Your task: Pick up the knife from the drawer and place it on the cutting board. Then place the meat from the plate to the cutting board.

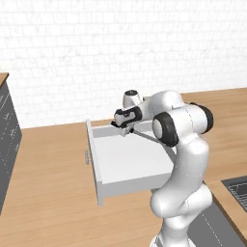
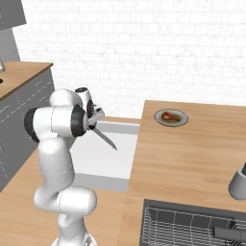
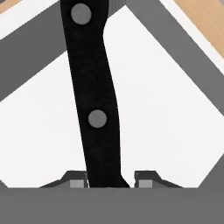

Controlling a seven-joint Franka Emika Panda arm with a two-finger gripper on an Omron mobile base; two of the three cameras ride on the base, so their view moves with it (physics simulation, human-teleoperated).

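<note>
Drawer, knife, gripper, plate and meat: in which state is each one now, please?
drawer: pulled open, inside white and bare.
knife: held by its black handle, blade slanting down over the open drawer.
gripper: shut on the knife handle, above the drawer.
plate: on the counter, carrying the meat.
meat: lying on the plate, untouched.

Simulated kitchen, white brick wall [image 2: 144, 43] and light wood surfaces under flat, even light

A white-painted brick wall runs across the back; a light wood floor [image 1: 43, 193] lies below it; grey cabinets [image 2: 19, 115] with a wood top stand along one side, a dark grey cabinet front [image 1: 7, 140] at the other edge; a light wood counter [image 2: 192, 149] extends from the wall, with a dark sink [image 2: 187, 226] holding a wire rack set into its near end; a grey vessel [image 2: 238, 182] stands at the counter's edge.
</note>
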